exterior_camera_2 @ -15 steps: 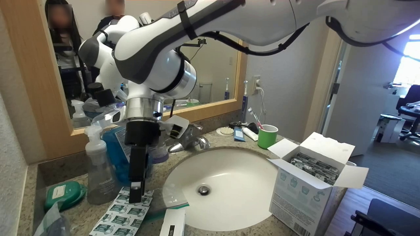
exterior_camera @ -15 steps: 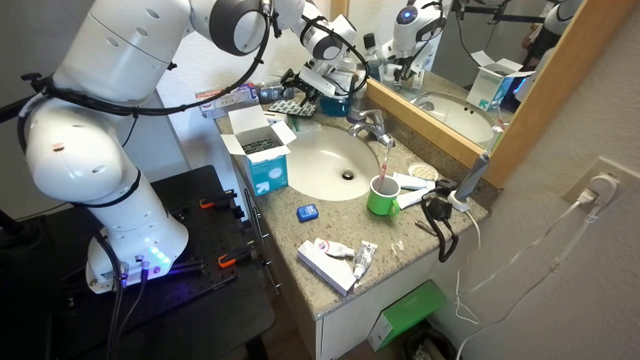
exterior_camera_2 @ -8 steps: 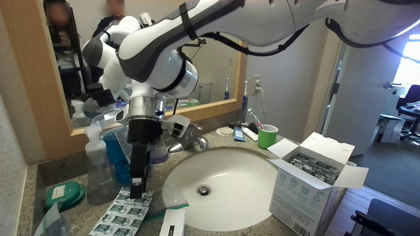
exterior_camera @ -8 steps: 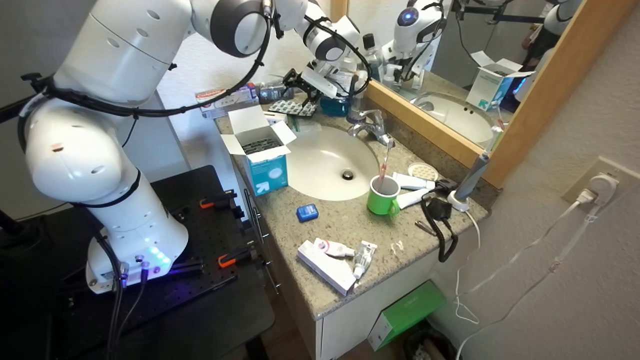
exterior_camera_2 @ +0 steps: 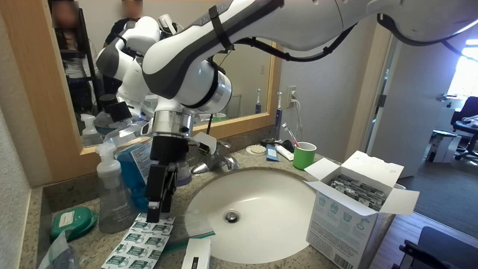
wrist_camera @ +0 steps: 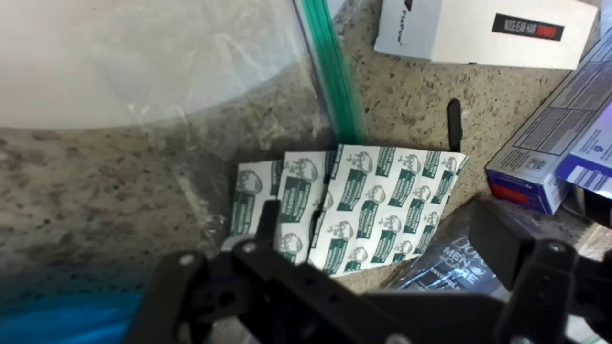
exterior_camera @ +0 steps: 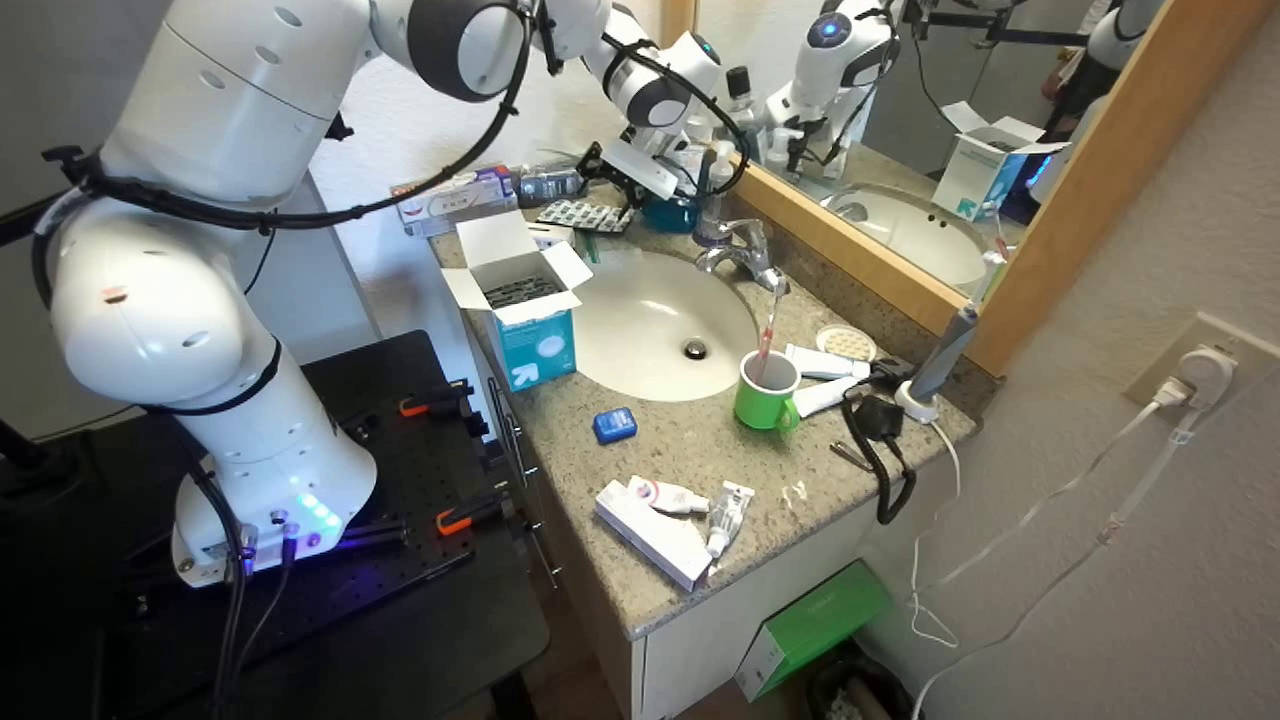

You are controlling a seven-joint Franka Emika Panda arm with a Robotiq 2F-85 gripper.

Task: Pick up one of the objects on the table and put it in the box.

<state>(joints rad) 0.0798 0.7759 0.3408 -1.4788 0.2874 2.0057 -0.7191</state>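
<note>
Nearest in an exterior view, a white carton [exterior_camera: 653, 537] lay on the speckled countertop [exterior_camera: 690, 440], two tubes [exterior_camera: 668, 496] just beside it! Beyond sat a small blue container [exterior_camera: 614, 426], and off to its right the green mug [exterior_camera: 762, 408] stood upright, toothbrush [exterior_camera: 767, 335] leaning inside. Farther, on the left, there it was: the box [exterior_camera: 537, 350], teal-sided, open-topped, packets [exterior_camera_2: 357, 191] showing inside, just beside the sink [exterior_camera: 650, 345]. And at the far end, the gripper [wrist_camera: 376, 212] hung over green-and-white sheets [exterior_camera: 582, 215], fingers [wrist_camera: 268, 224] spread wide, holding nothing! The wrist view showed the sheets through the gap; whether fingers met sheets, you couldn't tell.
</note>
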